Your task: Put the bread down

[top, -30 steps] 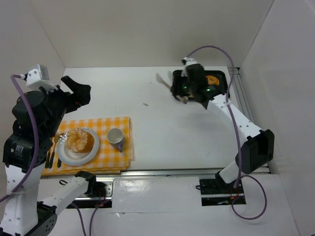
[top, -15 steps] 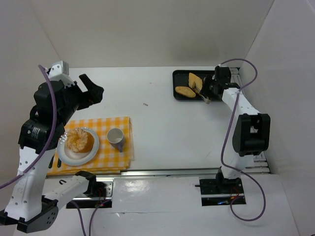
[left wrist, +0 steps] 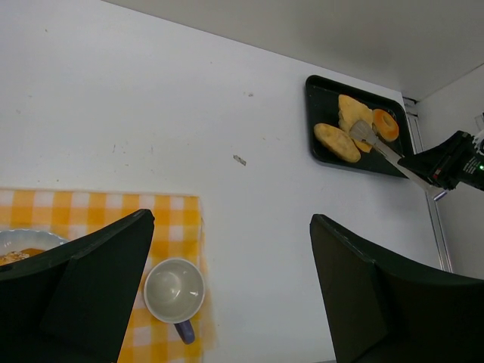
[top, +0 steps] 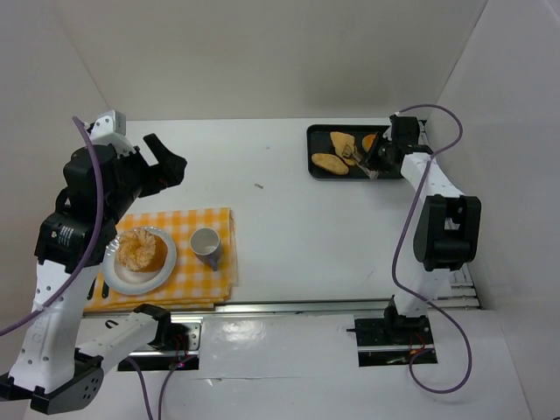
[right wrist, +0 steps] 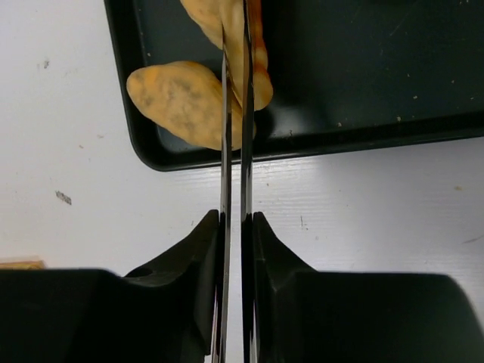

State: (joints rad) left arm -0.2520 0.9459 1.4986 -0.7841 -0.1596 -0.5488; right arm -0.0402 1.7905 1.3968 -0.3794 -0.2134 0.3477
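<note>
Tongs (right wrist: pixel 225 166) are pinched by the right gripper (right wrist: pixel 236 219) over bread (right wrist: pixel 181 102) in a tray (right wrist: pixel 363 68); the left gripper (left wrist: pixel 231 219) is spread wide.

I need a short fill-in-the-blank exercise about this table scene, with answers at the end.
The bread pieces lie in a ___ tray.
The cup stands on a yellow checkered ___.
The right gripper is shut on metal ___.
The fingers of the left gripper are not shut but ___.
Answers: black, cloth, tongs, open.
</note>
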